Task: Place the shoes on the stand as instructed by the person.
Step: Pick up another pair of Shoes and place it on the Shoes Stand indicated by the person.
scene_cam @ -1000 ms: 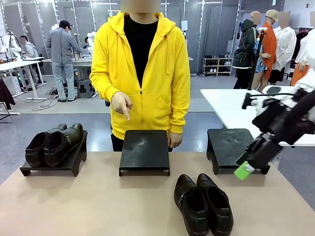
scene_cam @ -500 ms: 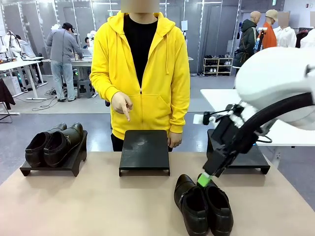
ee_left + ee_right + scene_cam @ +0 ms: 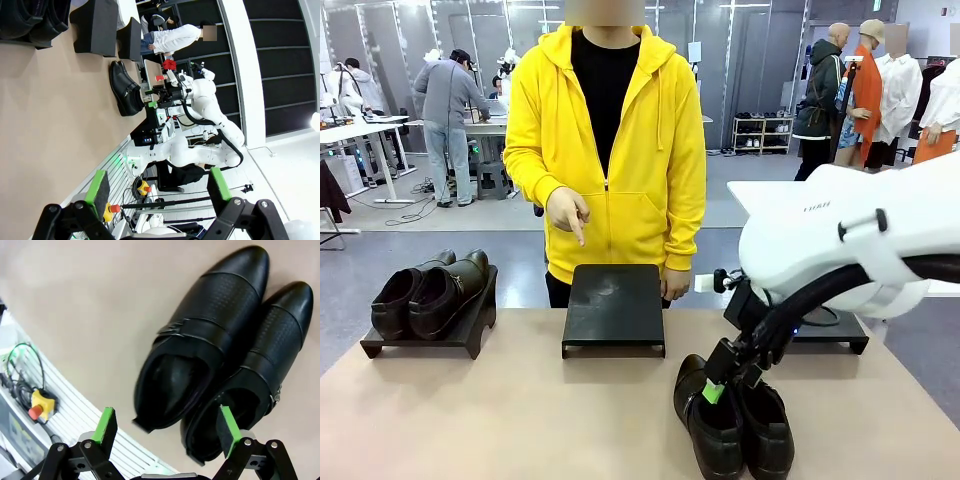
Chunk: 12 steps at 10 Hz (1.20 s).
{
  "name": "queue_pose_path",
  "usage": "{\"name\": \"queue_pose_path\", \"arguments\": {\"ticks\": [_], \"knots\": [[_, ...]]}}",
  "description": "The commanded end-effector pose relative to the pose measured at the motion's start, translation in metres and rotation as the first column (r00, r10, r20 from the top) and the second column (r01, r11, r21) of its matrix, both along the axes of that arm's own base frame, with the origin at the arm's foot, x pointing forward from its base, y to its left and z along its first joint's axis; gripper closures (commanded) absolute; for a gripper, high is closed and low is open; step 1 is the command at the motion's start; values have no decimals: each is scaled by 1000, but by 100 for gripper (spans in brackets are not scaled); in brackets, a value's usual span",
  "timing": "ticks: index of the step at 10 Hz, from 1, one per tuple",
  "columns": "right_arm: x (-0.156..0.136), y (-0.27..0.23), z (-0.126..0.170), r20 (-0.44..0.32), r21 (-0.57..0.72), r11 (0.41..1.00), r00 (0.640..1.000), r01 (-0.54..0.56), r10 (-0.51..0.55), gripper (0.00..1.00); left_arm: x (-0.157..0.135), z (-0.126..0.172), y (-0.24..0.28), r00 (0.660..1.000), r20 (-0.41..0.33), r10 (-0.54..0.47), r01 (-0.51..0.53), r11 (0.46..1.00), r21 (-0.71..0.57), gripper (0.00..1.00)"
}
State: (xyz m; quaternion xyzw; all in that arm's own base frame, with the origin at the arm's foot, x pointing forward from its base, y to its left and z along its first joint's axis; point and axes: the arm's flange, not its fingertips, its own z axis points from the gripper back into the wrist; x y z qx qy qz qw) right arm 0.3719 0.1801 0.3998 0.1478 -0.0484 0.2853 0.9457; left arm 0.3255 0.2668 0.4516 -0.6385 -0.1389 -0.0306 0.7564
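One pair of glossy black shoes (image 3: pixel 732 425) lies on the table at the front right, toes away from me. My right gripper (image 3: pixel 723 386) hangs open just above their heel ends. In the right wrist view the two shoes (image 3: pixel 210 345) lie side by side below the open gripper (image 3: pixel 166 427), with their openings between the green pads (image 3: pixel 106 424). A second pair of shoes (image 3: pixel 428 292) rests on the left stand (image 3: pixel 470 335). The person (image 3: pixel 610 150) points a finger down at the bare middle stand (image 3: pixel 614 305). My left gripper (image 3: pixel 157 187) is open, off the table, holding nothing.
A third stand (image 3: pixel 780 292) at the right is partly behind my right arm (image 3: pixel 850 240). Bare tan tabletop (image 3: pixel 500 420) stretches across the front left. From the left wrist view, the table shoes (image 3: pixel 125 89) and the right arm (image 3: pixel 200 95) show far off.
My right arm has swung in from the right edge and come down over the pair of shoes on the table. The person's pointing hand has stayed still.
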Motion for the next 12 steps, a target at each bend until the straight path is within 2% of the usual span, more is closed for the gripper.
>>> {"name": "queue_pose_path", "arguments": {"ticks": [1,6,9,10,11,12], "knots": [[2,2,-15,3,-56,997,999,54,-54,0,-2,0,-3,1000,15,8,-8,1000,-1,0],[7,4,-47,28,-101,988,993,119,-116,0,-2,0,-3,1000,15,8,-8,1000,-1,0],[8,5,-52,46,-114,983,989,144,-140,0,-2,0,-3,1000,15,8,-8,1000,-1,0],[7,7,-55,55,-132,981,989,142,-136,15,-2,0,-3,1000,15,8,-8,1000,-1,0],[7,8,-59,48,-153,979,990,136,-130,41,-2,0,-3,1000,15,8,-8,1000,-1,0],[6,10,-61,53,-174,977,992,123,-116,73,-2,0,-3,1000,15,8,-8,1000,-1,0]]}}
